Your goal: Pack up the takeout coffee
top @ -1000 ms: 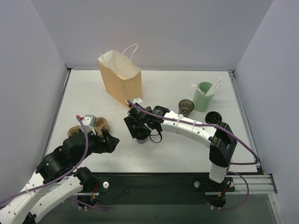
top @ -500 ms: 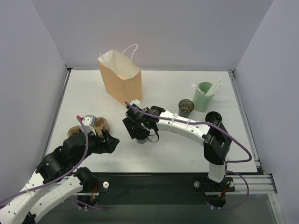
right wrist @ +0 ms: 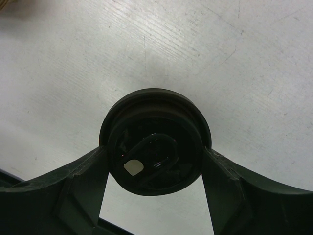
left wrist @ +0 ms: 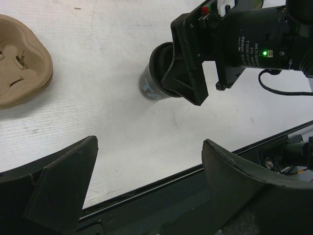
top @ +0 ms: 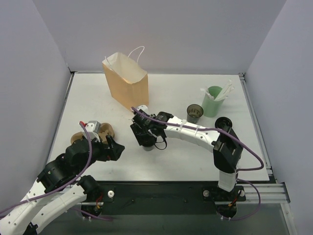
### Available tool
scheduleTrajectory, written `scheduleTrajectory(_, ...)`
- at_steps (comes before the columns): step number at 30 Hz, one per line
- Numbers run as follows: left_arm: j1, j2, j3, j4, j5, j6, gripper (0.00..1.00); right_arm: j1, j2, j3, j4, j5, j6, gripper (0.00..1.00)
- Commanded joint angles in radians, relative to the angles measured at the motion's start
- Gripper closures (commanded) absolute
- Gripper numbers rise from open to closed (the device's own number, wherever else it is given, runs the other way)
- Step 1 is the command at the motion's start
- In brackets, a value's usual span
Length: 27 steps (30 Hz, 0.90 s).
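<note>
The overhead camera hangs above and behind where I am bolted down, looking down on the whole table [top: 195, 156] from farthest off. My left wrist camera looks out past my left fingers [left wrist: 58, 186], slanting down across the tabletop from fairly near and facing my right gripper [left wrist: 173, 71]. My right wrist camera points straight down between my right fingers [right wrist: 78, 186], very close, with the coffee cup [right wrist: 154, 142] in the middle of it. All three views share that cup. The overhead and left wrist views also share the tray [left wrist: 22, 58].
</note>
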Motion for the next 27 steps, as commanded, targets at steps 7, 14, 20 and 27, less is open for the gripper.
scheduleTrajectory(7, -0.018, -0.021, 0.035, -0.005, -0.028, -0.011, 0.03, -0.08, -0.216, -0.25, -0.107, 0.1, 0.096, 0.37)
scheduleTrajectory(14, -0.03, -0.027, 0.035, -0.008, -0.035, -0.016, 0.03, -0.213, -0.433, -0.502, -0.151, 0.152, 0.173, 0.37)
scheduleTrajectory(20, -0.041, -0.024, 0.035, -0.01, -0.041, -0.019, 0.03, -0.386, -0.575, -0.654, -0.164, 0.172, 0.176, 0.36)
scheduleTrajectory(27, -0.047, -0.019, 0.032, -0.01, -0.057, -0.022, 0.03, -0.529, -0.648, -0.709, -0.184, 0.178, 0.153, 0.34)
